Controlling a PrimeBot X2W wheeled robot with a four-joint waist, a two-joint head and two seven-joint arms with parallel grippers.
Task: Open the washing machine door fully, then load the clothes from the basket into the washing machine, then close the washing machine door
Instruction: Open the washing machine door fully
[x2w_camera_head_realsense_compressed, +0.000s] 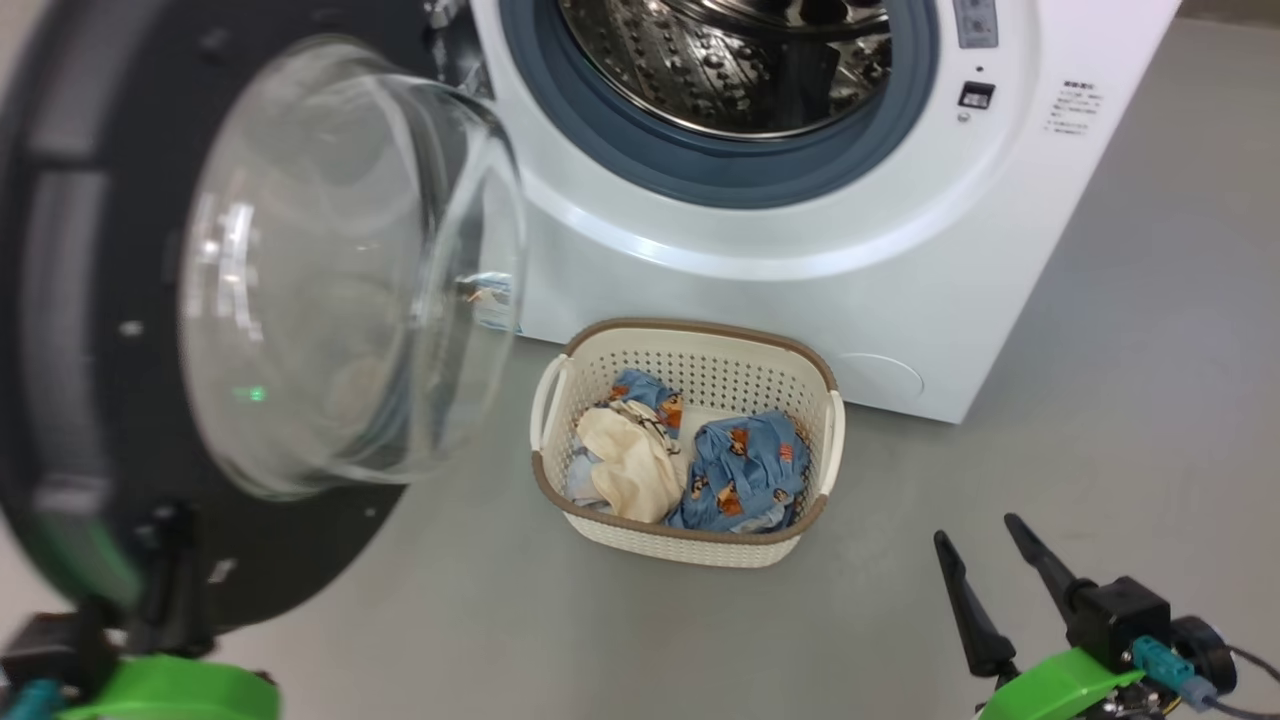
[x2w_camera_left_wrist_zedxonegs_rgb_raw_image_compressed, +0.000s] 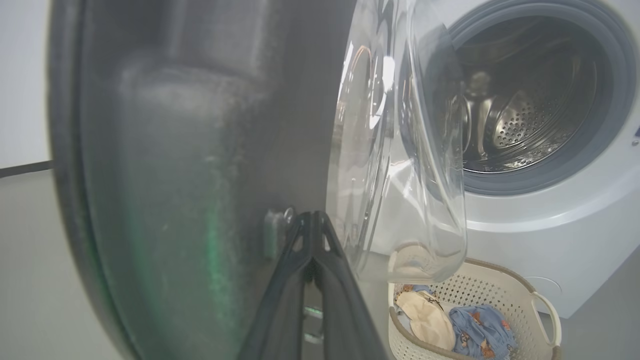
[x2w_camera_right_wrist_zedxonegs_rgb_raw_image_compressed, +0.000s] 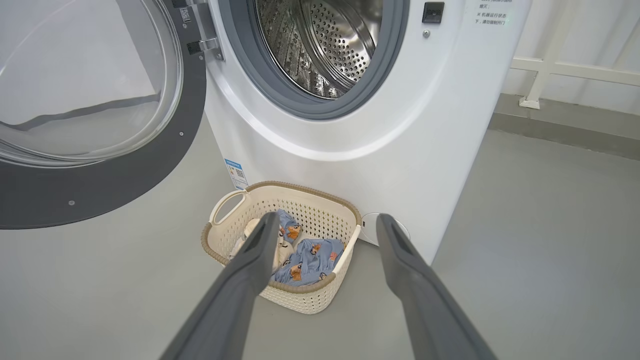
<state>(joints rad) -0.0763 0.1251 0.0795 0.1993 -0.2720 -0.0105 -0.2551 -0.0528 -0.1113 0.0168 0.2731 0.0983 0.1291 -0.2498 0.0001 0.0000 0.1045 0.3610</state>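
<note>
The washing machine door (x2w_camera_head_realsense_compressed: 90, 300) blurs along the left of the head view, its rim cut by the left and top edges. My left gripper (x2w_camera_left_wrist_zedxonegs_rgb_raw_image_compressed: 311, 216) points at the door's dark face in the left wrist view — touching or just short, I can't tell. The print (x2w_camera_head_realsense_compressed: 1078, 106) at the upper right of the washing machine (x2w_camera_head_realsense_compressed: 800, 250) is too small to read. 1 finger (x2w_camera_right_wrist_zedxonegs_rgb_raw_image_compressed: 250, 270) of my right gripper (x2w_camera_right_wrist_zedxonegs_rgb_raw_image_compressed: 327, 220) hides part of the clothes (x2w_camera_right_wrist_zedxonegs_rgb_raw_image_compressed: 310, 255).

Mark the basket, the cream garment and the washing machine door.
basket (x2w_camera_head_realsense_compressed: 690, 545), head view, front perforated wall.
cream garment (x2w_camera_head_realsense_compressed: 630, 465), head view, middle of the cloth.
washing machine door (x2w_camera_head_realsense_compressed: 330, 270), head view, clear glass bowl.
</note>
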